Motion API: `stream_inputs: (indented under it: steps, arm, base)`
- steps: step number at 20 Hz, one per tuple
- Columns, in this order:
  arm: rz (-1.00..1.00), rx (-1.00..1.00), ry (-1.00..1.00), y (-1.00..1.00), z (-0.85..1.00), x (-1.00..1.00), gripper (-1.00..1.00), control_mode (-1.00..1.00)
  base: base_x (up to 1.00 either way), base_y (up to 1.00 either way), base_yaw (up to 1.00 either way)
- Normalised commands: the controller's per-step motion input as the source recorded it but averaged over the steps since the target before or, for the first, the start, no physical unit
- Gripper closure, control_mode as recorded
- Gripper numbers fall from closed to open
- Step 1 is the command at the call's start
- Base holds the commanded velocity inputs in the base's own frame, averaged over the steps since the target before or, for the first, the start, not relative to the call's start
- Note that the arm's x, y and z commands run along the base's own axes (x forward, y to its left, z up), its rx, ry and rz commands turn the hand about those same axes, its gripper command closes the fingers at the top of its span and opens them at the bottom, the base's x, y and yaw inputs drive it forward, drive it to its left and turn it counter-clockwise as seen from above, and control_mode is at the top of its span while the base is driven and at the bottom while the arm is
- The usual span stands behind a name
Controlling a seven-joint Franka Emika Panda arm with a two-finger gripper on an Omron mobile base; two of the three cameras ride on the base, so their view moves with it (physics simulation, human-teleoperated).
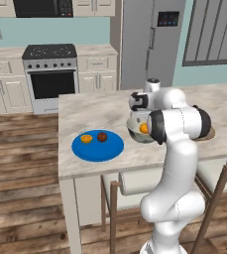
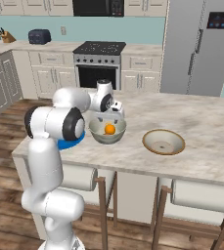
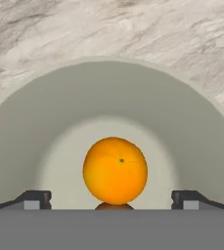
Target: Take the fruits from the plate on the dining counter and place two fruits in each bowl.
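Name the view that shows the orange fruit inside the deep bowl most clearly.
The hand view: the orange fruit sits large and unobstructed on the deep bowl's pale floor. The right base view shows it small inside the bowl; in the left base view the arm hides its right edge.

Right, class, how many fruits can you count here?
3 for sure: an orange one and a dark one on the plate, another orange in the grey bowl. A reddish sliver by it may be a fourth.
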Motion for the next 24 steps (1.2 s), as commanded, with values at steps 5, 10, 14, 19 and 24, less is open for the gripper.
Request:
stream_inputs:
  steps: [5,10,14,19,24]
  arm:
    - [0.01,-0.01,-0.14,0.41,0.79,-0.49,-1.0,-1.0]
    - [0.13,-0.04,-0.05,0.91,0.42,-0.54,-1.0,-1.0]
    - [0.2,0.0,0.0,0.88,0.35,-0.21,-1.0,-1.0]
    - [0.23,0.0,0.07,0.77,0.02,-0.19,-1.0,-1.0]
    - [0.2,0.0,0.19,0.52,0.0,-0.06,-1.0,-1.0]
  base:
    - [0.0,0.0,0.0]
    - [0.0,0.0,0.0]
    - [0.0,0.0,0.0]
    - [0.0,0.0,0.0]
    - [0.0,0.0,0.0]
